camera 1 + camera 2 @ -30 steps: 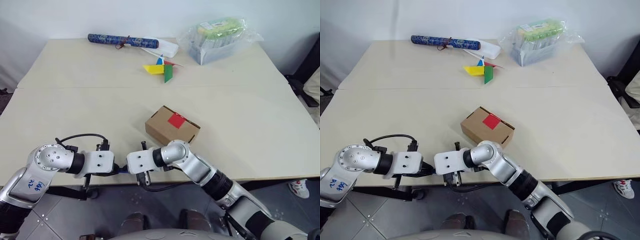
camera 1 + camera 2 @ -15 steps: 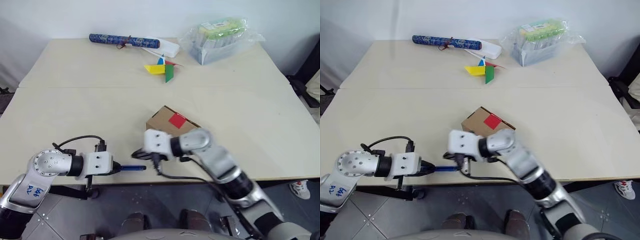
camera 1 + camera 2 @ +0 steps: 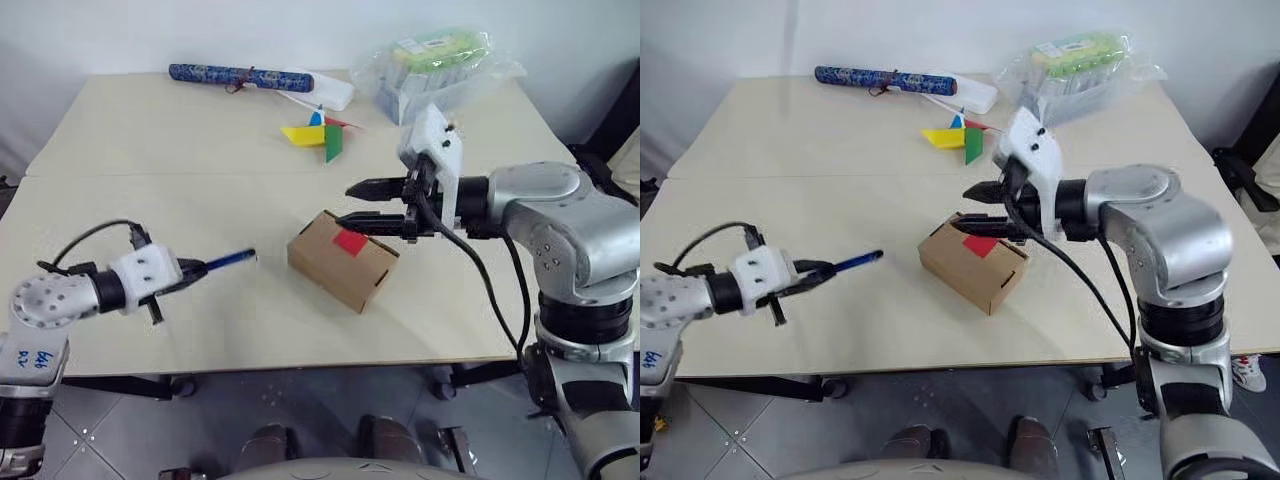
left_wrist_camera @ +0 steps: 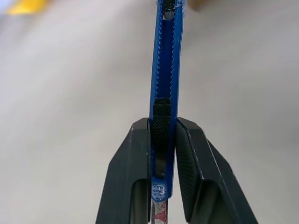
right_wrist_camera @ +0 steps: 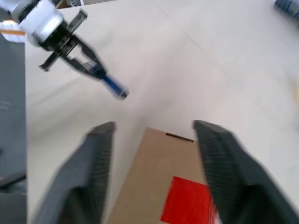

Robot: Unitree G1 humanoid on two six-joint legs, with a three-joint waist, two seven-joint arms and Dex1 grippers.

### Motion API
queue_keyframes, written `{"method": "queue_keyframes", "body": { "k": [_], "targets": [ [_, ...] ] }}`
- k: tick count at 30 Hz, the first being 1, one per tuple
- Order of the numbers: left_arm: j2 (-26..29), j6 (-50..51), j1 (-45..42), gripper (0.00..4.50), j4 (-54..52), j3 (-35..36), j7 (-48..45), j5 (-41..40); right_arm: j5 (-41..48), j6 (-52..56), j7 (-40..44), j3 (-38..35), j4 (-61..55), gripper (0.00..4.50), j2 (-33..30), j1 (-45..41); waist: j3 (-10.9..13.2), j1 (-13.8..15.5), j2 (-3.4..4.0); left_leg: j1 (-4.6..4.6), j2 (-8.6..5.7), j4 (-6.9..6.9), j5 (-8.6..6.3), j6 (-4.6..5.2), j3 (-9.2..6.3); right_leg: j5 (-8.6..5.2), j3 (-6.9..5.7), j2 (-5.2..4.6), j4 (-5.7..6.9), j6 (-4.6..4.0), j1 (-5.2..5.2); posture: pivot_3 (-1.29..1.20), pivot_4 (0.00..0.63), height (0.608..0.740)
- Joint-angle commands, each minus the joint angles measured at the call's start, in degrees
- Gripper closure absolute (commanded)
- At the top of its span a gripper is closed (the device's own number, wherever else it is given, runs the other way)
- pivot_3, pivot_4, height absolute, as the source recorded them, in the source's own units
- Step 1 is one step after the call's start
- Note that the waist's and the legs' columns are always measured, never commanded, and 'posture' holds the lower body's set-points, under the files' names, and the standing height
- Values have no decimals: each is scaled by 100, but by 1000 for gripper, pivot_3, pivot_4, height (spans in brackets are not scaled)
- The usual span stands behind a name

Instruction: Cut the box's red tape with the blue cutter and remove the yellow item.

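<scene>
The brown box (image 3: 335,265) lies near the middle of the table, its red tape (image 3: 351,241) facing up. My right gripper (image 3: 349,204) hovers open just above the box, fingers pointing left, one above the other; in the right wrist view the open fingers (image 5: 103,140) straddle the box (image 5: 154,186) and tape (image 5: 187,205). My left gripper (image 3: 188,269) is left of the box, shut on the blue cutter (image 3: 228,261), whose tip points toward the box a short gap away. In the left wrist view both pads clamp the cutter (image 4: 166,70). The yellow item is visible.
At the table's far side lie a dark-blue patterned roll (image 3: 235,74), a white flat object (image 3: 332,92), a multicoloured pinwheel (image 3: 322,136) and a clear plastic-wrapped tray (image 3: 440,68). The table's front edge (image 3: 300,362) runs just behind my arms.
Both grippers met at the table's front edge a second ago. My right gripper has let go, risen and swung right over the box, opening. My left gripper has lifted the cutter over the table.
</scene>
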Motion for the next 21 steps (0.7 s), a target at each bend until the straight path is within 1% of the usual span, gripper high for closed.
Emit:
{"method": "queue_keyframes", "body": {
  "k": [1, 2, 3, 7, 10, 14, 17, 21],
  "targets": [
    [-116, -254, -524, 4097, 118, 172, 94, -319, 203, 361, -313, -229, 358, 526, -75, -581, 1, 2, -1, -9, -6, 3, 0, 1, 1, 1, 0, -2, 2, 2, -8, 0, 150, 740],
    [-184, -333, -673, 4097, 148, 129, 87, -367, 225, 481, -460, -297, 540, 175, 16, -771, 1, 1, -1, -14, -8, 3, 0, 2, 3, 2, 0, -3, 2, 3, -15, 0, 150, 740],
    [-251, -424, -798, 4097, 171, 77, 83, -391, 277, 638, -590, -379, 708, 27, 122, -954, 1, 0, -1, -16, -8, 3, 0, 2, 4, 2, -1, -3, 4, 4, -18, 0, 150, 740],
    [-523, -819, -1186, 4097, 325, -124, 62, -369, 540, 1207, -1000, -695, 1256, 27, 543, -1487, 0, -34, -3, -17, -5, -2, 0, 1, 15, 2, -11, 1, 11, 4, -20, 0, 150, 740],
    [-789, -1438, -1529, 4097, 684, -372, 65, -216, 596, 1566, -1421, -982, 1808, 27, 1000, -1957, 0, -95, -3, -19, -5, -1, 1, 0, 43, 2, -11, 2, 9, 5, -20, 0, 150, 740],
    [-1006, -1827, -1802, 4097, 1052, -595, 50, -122, 774, 1757, -1608, -1201, 2122, 27, 1239, -2143, -1, -109, -4, -20, -3, -1, 2, -2, 46, 2, -11, 4, 8, 5, -21, 0, 150, 740],
    [-1172, -1965, -1973, 4097, 1205, -724, 71, -130, 947, 1744, -1553, -1108, 2189, 27, 1208, -2104, -1, -108, -4, -21, -4, -2, 2, -2, 45, 2, -11, 4, 6, 5, -21, 0, 150, 740],
    [-1325, -2181, -2203, 4097, 1417, -881, 60, -82, 1042, 1734, -1484, -720, 2359, 27, 1233, -2071, -1, -113, -5, -21, -4, -2, 2, -2, 43, 2, -11, 4, 6, 5, -21, 0, 150, 740]
  ]
}}
